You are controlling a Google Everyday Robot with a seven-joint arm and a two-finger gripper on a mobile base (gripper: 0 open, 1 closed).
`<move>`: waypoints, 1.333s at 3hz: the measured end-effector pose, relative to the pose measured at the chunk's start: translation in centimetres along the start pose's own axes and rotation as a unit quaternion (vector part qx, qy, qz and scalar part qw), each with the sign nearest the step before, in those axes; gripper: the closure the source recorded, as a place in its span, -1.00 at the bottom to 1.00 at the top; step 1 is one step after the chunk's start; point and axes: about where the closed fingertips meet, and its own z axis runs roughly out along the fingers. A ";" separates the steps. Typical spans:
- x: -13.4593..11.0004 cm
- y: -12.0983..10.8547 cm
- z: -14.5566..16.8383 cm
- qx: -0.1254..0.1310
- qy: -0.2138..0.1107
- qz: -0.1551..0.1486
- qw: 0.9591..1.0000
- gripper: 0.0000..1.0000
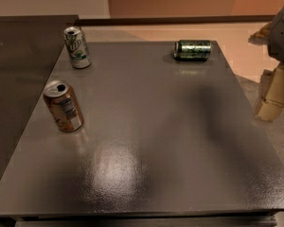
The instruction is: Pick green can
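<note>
The green can (192, 50) lies on its side near the far right corner of the grey table (146, 141). It is dark metallic green with pale markings and silver ends. My gripper (274, 98) hangs at the right edge of the view, beyond the table's right side, nearer to me than the can and well to its right. One pale finger (274, 91) shows, pointing down, and the other's tip shows farther back, past the grey hand.
A mostly white can with a green logo (77, 47) stands upright at the far left. A brown-orange can (63, 106) stands upright at the left, nearer. A second dark table (19, 79) adjoins on the left.
</note>
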 end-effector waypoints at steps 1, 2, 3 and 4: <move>0.0 0.0 0.0 0.000 0.000 0.000 1.000 -1.00; -0.5 -1.6 2.2 -0.005 -0.004 0.007 1.000 -1.00; -1.4 -5.1 5.5 0.001 -0.014 0.028 1.000 -1.00; -2.3 -9.3 8.2 0.008 -0.039 0.050 0.998 -1.00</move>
